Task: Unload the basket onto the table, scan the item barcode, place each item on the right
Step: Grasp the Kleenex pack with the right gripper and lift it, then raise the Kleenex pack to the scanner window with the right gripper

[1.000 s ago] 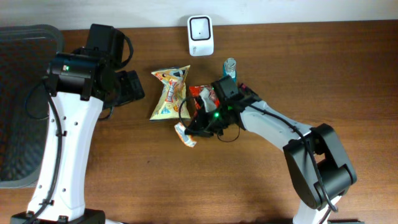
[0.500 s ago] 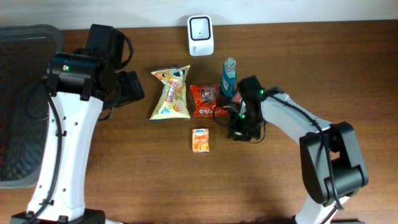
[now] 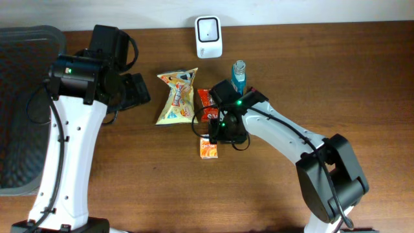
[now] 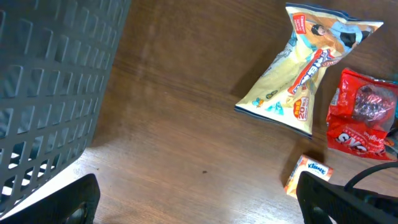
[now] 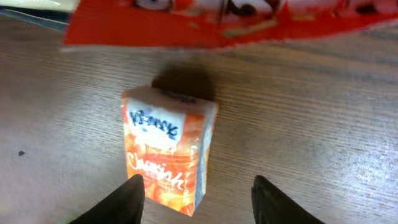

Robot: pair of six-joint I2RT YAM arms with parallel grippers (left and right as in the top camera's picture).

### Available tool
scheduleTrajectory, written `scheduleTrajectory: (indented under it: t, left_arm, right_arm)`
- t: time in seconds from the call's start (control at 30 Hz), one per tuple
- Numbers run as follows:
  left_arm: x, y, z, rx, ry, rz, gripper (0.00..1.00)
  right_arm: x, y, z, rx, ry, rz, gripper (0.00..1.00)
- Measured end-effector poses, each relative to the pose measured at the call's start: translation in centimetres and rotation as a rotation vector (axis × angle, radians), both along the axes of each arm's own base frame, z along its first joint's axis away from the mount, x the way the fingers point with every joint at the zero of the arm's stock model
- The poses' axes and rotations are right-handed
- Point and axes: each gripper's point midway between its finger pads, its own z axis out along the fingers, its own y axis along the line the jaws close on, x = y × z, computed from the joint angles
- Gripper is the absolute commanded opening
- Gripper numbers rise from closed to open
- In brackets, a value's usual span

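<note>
Tissue pack [image 5: 166,155] on table [image 3: 129,188] under spread right gripper [image 5: 198,183]; left gripper [image 4: 199,202] spread too.

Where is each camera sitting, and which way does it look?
Overhead: above the table, looking straight down; left arm, right arm and scanner show.
Left wrist: on the left arm, looking down at the basket and yellow snack bag; the open left gripper shows at the bottom.
Right wrist: close above the tissue pack, facing down; the right gripper shows at the bottom.
Shared: all three see the tissue pack.
</note>
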Motion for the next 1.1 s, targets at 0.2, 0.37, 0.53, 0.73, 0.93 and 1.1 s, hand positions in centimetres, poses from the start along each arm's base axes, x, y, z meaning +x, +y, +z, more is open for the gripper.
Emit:
scheduleTrajectory:
  t: [0.2,0.37,0.53,0.73,0.93,1.1]
  left_arm:
    - [0.0,0.0,0.0,0.0,-0.002,0.0,0.99]
    - [0.0,0.0,0.0,0.0,-0.001,0.0,0.99]
    - [0.0,0.0,0.0,0.0,0.0,0.0,0.99]
    - [0.0,0.0,0.0,0.0,0.001,0.0,0.99]
    - [0.8,-0.1,0.3,-0.006,-0.033,0.0,0.99]
    - [0.9,-0.2,0.3,-0.008,-0.041,0.0,0.99]
  right_arm:
    - [-0.4,1.6,0.0,0.018,-0.026,0.039,0.52]
    - [-1.2,1.1,-2.0,0.007,-0.009,0.037,0.48]
    - [-0.8,1.8,-2.7,0.045,-0.032,0.041,0.42]
    - [-1.1,2.1,-3.2,0.073,-0.023,0.023,0.04]
    - [-0.6,2.8,-1.9,0.149,0.0,0.027,0.04]
    - [2.7,2.7,2.2,0.305,-0.01,0.029,0.04]
